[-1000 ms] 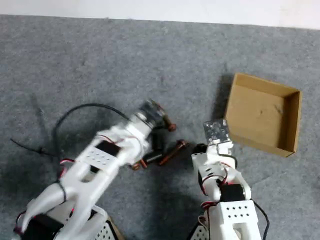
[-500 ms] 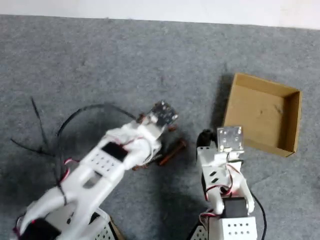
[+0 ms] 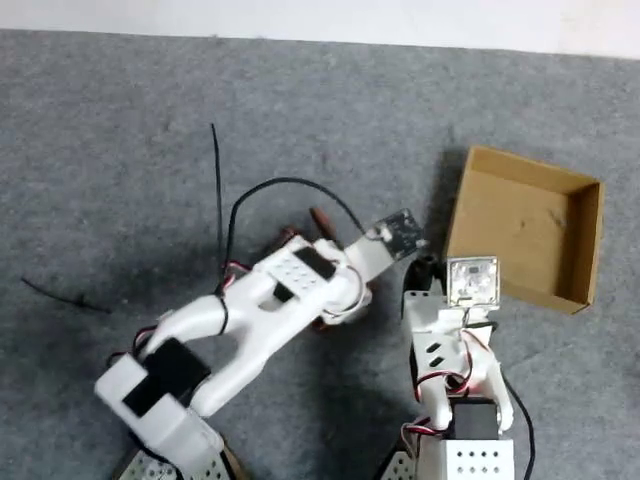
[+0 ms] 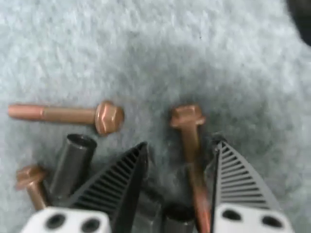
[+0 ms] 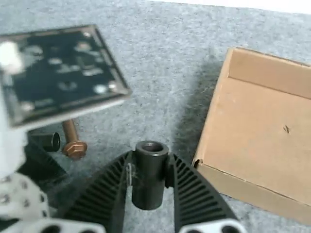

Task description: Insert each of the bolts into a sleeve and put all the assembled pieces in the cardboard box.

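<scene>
The left gripper (image 4: 181,144) hangs over the scattered hardware with its fingers part open and nothing in them. One bolt (image 4: 191,145) lies on the grey mat (image 4: 146,43) between them, nearer to one finger than to the other. The right gripper (image 5: 149,162) is closed on a sleeve (image 5: 149,182), held upright with its open bore facing up, near the cardboard box (image 5: 262,131).

We judge the chief risk to lie in the left gripper's closing. Because the bolt sits off-centre, the nearer finger may meet it first and roll or skew it. A bolt caught crooked will not line up with the waiting bore. A loose sleeve (image 4: 73,162) lies just beside the other finger, so the closing fingers could also shove or nip a neighbour. In the high view the two arms stand close together. A mating move could therefore knock one against the other, and a bolt landing on the rim could push the held sleeve down through its grip.

The bolts are copper-coloured, each with a flanged hexagonal head and a long slim shank. A second bolt (image 4: 63,114) lies flat, well apart from the first, and a third bolt (image 4: 30,182) lies just beside the loose sleeve. The sleeves are short dark tubes, thick-walled and hollow. The cardboard box is plain brown, shallow and open at the top.
</scene>
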